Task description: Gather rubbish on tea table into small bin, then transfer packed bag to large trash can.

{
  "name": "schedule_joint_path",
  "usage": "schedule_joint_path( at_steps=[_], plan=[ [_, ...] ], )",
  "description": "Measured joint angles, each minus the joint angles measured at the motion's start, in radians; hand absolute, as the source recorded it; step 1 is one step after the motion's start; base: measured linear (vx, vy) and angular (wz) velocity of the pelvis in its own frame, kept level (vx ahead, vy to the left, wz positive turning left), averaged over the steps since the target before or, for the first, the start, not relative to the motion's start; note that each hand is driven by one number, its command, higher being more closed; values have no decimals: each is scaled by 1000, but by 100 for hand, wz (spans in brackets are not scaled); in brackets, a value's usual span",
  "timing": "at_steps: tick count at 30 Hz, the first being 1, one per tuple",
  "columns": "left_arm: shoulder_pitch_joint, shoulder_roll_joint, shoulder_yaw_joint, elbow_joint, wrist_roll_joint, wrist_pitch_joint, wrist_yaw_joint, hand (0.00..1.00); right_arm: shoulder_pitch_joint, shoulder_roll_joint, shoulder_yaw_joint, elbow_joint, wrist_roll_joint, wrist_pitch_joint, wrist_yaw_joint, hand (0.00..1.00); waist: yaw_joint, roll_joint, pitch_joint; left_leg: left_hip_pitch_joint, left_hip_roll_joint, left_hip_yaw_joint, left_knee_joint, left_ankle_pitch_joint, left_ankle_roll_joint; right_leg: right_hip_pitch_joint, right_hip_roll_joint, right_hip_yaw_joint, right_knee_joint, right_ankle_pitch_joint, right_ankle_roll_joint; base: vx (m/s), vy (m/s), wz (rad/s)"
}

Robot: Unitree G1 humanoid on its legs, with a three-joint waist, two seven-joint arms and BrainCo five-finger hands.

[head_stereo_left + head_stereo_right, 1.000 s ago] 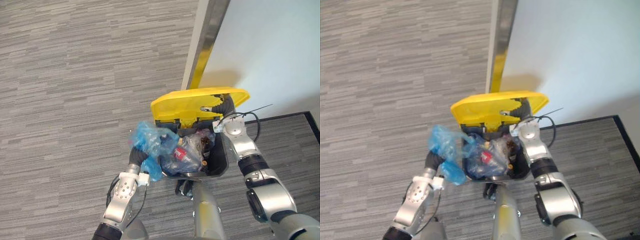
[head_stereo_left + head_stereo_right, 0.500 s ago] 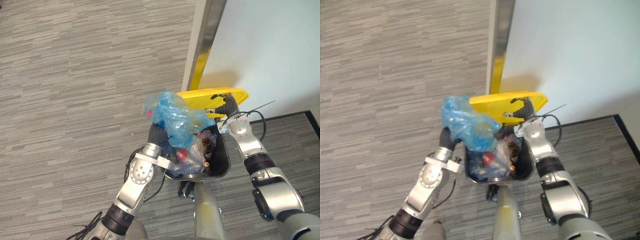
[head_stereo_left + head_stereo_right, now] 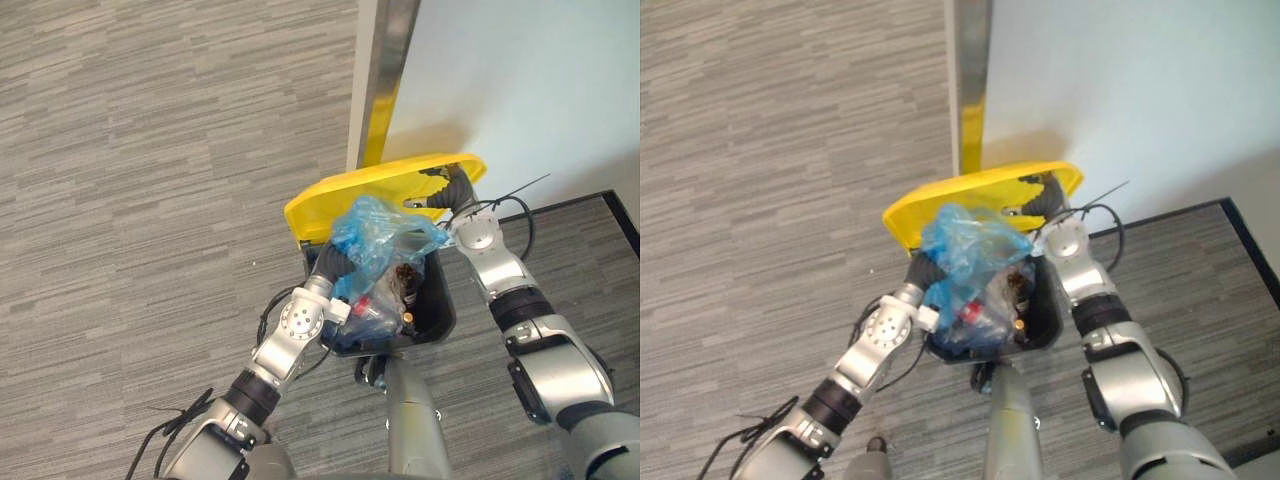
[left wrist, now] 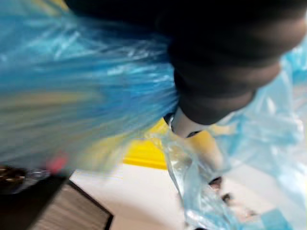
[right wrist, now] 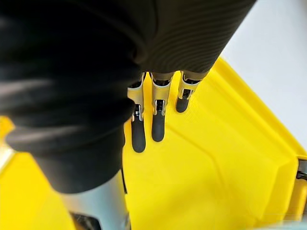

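Left hand: we see it over the open mouth of the trash can. Its front is buried in blue plastic, and it is clenched on the bag.
Blue bag: it is bunched and crumpled right at the left hand. It sits above the trash can's opening, just under the raised lid and touching the heap inside.
Right hand: it is at the far side of the trash can, with straight, relaxed fingers laid flat against the underside of the lid and gripping nothing.
Lid: it is yellow and tipped up over the back of the trash can, resting on the right hand.
Trash can: it is black-walled and open, and we see rubbish piled in it below the blue bag.
Surroundings: a pale wall stands behind the trash can, and grey striped floor spreads beside it.
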Motion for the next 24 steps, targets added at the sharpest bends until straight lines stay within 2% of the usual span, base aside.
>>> schedule_joint_path(
  at_steps=[6,7,13,17,18,21,24],
  plan=[
    [-74,-56,-17,155,41,27,-1,100,-16,30,-1,-36,1,11,-3,0,-7,-9,6,-10,1,22,-9,6,-1,-25,1,10,2,-3,4,-12,-25,-4],
    [-79,-68,-17,179,57,29,-2,0,-16,30,-1,-51,1,15,-4,0,-8,-11,7,-21,2,22,0,1,-7,-31,0,9,0,-3,5,-39,-6,0],
    [-135,-80,-18,238,154,68,-5,0,-16,32,-4,-152,2,19,-5,0,-19,-31,43,-74,18,21,50,-15,-14,-61,-7,-4,19,-6,9,-19,-24,6],
    [-169,-92,-18,262,228,86,-10,0,-15,38,-8,-181,2,19,-5,0,-25,-38,63,-126,19,28,183,-77,-4,-78,-17,10,64,-19,18,-23,4,-4],
    [-169,-98,-20,263,254,90,-11,0,-14,39,-8,-181,2,19,-4,0,-26,-39,64,-125,19,27,183,-87,-12,-78,-19,12,69,-22,23,0,0,0],
    [-176,-113,-26,264,340,96,-20,0,-13,39,-11,-205,1,19,-2,0,-26,-39,64,-119,26,22,145,-83,-15,-88,-19,2,70,-29,30,9,-21,7],
    [-205,-113,-25,288,402,99,-20,0,-7,44,-11,-216,1,17,7,0,-27,-40,65,-133,31,23,199,-94,-10,-96,-20,3,98,-46,24,40,-34,-3]
  ],
)
